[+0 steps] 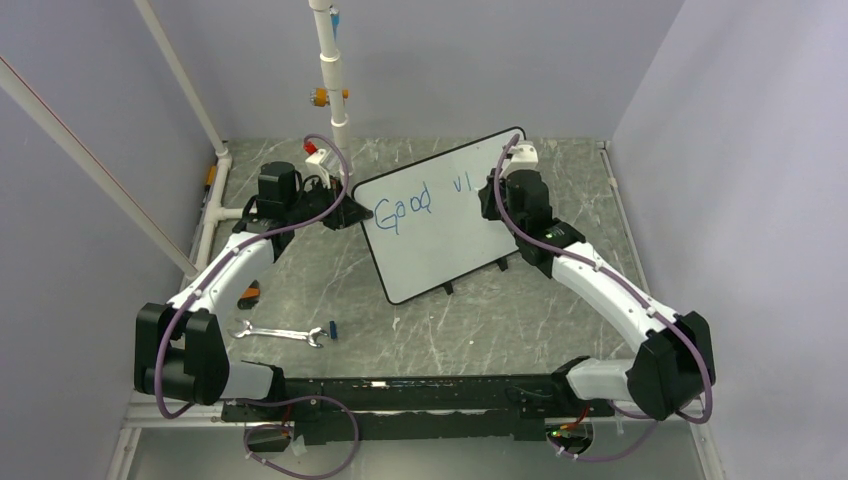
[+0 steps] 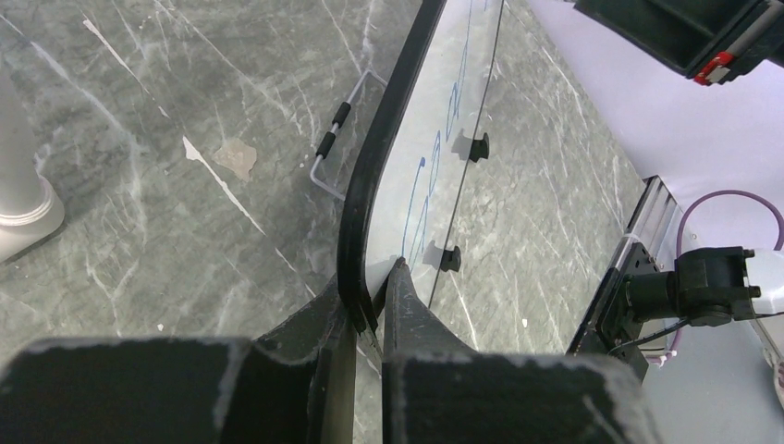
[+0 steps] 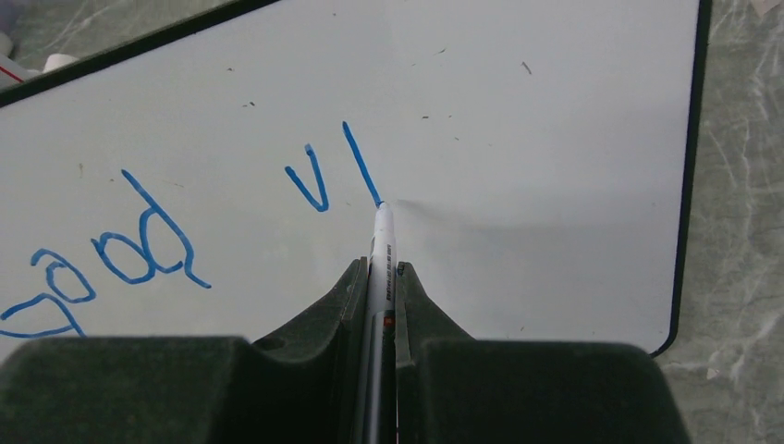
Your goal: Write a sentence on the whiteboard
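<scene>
**Right hand (image 3: pixel 379 270) pinching a marker, tip on the whiteboard**

Right hand is pressed together on a white-barrelled marker (image 3: pixel 382 242). Its tip touches the whiteboard (image 1: pixel 440 250) right at the lower end of a slanted blue stroke. There's tiny dark print along the barrel, but it's too small for me to read.

The sentence (image 1: pixel 404 208), in blue handwriting, reads "Good", then a gap, then a "v" with that one stroke beside it. It runs along the upper part of the whiteboard.

Left hand (image 2: pixel 372 285) is clamped shut on the whiteboard's black frame at the left corner, next to the "G", with one finger on each side of the edge.

The whiteboard itself sits in the middle of the desk (image 1: pixel 420 340) between the two arms. It's turned at an angle, with small black feet (image 1: pixel 448 288) sticking out along its near edge. From the left wrist view, a thin wire bracket (image 2: pixel 335 129) shows just behind it.

On the grey marbled desk, out from the whiteboard's lower left corner, there's a silver wrench (image 1: pixel 278 333). A small dark blue piece (image 1: pixel 332 329) lies just beside its end. Can't make out any marking on either one. A white pipe post (image 1: pixel 335 90) stands behind the whiteboard's left corner.
</scene>
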